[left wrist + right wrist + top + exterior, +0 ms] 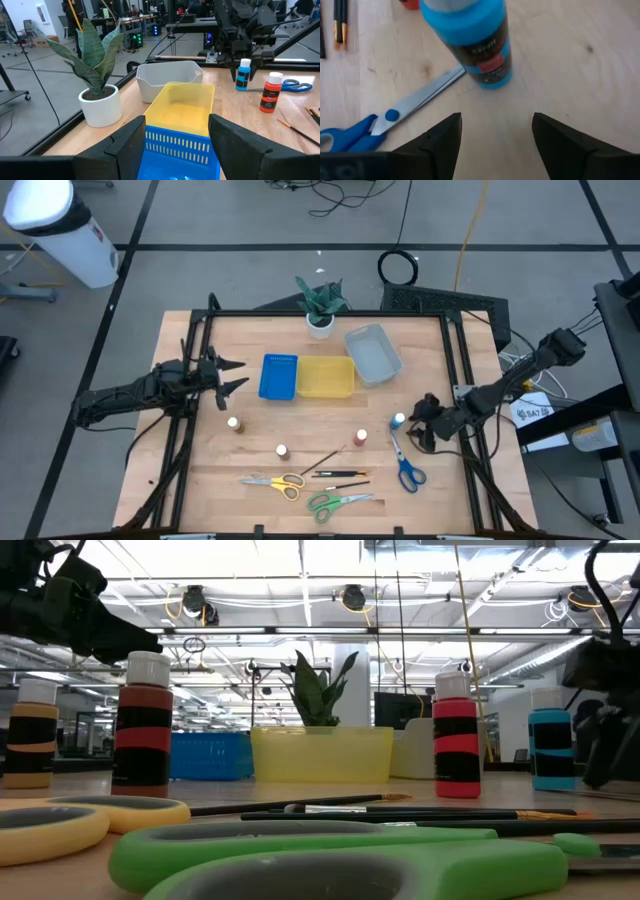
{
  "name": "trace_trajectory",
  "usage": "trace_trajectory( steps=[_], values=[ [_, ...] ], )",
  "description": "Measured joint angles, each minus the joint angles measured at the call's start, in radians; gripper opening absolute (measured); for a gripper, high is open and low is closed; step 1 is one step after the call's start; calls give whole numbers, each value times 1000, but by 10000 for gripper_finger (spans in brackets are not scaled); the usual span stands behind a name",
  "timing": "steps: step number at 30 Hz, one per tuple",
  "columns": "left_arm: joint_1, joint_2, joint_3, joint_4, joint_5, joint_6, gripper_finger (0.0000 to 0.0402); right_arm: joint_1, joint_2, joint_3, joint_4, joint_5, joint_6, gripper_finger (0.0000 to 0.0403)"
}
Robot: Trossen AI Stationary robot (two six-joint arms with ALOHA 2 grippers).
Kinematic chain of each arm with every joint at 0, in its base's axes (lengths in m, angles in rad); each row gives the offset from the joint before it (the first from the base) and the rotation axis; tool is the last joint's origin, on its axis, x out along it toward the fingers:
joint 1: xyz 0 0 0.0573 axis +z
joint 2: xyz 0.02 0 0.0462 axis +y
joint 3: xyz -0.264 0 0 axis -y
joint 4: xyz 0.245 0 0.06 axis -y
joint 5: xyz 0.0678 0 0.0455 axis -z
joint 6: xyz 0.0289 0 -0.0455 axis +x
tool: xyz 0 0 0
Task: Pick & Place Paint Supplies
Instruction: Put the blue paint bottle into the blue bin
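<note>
Risk first: the blue paint bottle (472, 40) stands upright, tall and narrow, so if the right hand (495, 132) comes in off-centre, one finger could clip it and topple it, or nudge it onto the blue scissors (380, 122) lying just beside its base. A grip taken too high, near the cap, could also let it swing or slip. In the right wrist view the right hand is open and holds nothing, its two fingers spread wider than the bottle, which sits ahead of them and not yet between them. From overhead, the bottle (399, 421) is at about 9 o'clock from the right hand (424, 423), near it but apart, toward the right side of the surface (250, 430). The left hand (228, 376) waits open and empty at the 9 o'clock side of the blue tray (279, 376). The other bottles, brushes and scissors are not yet moved to any tray.
</note>
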Motion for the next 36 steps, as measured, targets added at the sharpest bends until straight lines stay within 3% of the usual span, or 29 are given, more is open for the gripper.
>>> trace_trajectory(
  steps=[8,22,36],
  values=[
    [0,0,0,0,0,0,230,0,8,-139,257,2,-13,209],
    [0,0,0,0,0,0,230,-30,60,-160,279,98,-64,200],
    [0,0,0,1,0,0,230,-31,91,-161,454,140,-184,201]
  ],
)
